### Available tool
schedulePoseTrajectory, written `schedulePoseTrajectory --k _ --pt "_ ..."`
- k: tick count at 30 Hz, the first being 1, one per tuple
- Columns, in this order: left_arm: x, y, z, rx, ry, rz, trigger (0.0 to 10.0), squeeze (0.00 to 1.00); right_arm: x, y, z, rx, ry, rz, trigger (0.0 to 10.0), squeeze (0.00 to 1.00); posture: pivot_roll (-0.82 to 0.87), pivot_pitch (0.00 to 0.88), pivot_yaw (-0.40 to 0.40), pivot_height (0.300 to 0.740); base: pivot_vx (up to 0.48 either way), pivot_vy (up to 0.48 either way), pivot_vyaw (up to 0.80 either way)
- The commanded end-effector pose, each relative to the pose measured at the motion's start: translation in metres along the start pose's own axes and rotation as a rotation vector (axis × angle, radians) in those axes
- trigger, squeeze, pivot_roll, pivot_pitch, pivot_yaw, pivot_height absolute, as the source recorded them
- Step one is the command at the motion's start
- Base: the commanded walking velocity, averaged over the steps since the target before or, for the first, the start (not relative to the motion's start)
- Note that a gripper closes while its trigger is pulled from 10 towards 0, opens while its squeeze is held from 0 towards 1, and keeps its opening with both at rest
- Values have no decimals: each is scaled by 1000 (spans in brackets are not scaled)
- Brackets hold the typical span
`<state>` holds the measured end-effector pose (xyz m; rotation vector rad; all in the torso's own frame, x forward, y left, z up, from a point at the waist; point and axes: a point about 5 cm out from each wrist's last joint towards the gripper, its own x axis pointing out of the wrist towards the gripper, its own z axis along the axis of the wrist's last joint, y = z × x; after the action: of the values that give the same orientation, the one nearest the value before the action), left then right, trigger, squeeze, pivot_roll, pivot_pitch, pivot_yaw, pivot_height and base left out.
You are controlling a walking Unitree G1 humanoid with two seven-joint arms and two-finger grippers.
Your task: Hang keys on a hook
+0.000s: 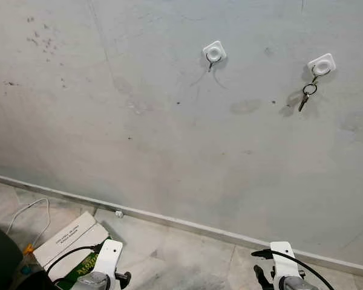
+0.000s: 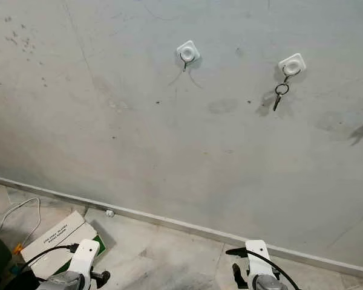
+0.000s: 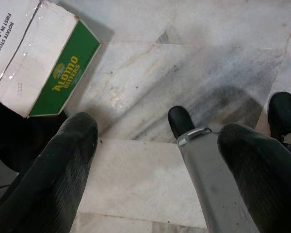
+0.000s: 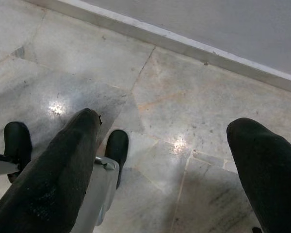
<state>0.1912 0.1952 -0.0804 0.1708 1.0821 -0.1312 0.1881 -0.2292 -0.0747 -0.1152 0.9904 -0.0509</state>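
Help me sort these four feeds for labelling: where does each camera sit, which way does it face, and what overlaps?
Left eye: head, facing the wall; two hooks, keys hanging on the right hook; both arms low.
Right eye: same scene, shifted.
Left wrist: looks down past the open left gripper at floor and a box.
Right wrist: looks down past the open right gripper at floor and baseboard.
Shared: marble floor.

Keys (image 1: 307, 96) hang from right hook (image 1: 322, 64) (white, square).
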Motion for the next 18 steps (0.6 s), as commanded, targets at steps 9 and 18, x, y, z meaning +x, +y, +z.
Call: schedulePoseTrajectory --k 9,18 --pt "-1 8 10 -39 -48 58 10000 0 0 -6 1 -11 4 -9 10000 0 -59 0 33 740 0 0 -156" --pt "-1 10 22 -125 -103 54 10000 0 3 3 20 2 -39 -1 10000 0 -50 0 30 740 0 0 -780"
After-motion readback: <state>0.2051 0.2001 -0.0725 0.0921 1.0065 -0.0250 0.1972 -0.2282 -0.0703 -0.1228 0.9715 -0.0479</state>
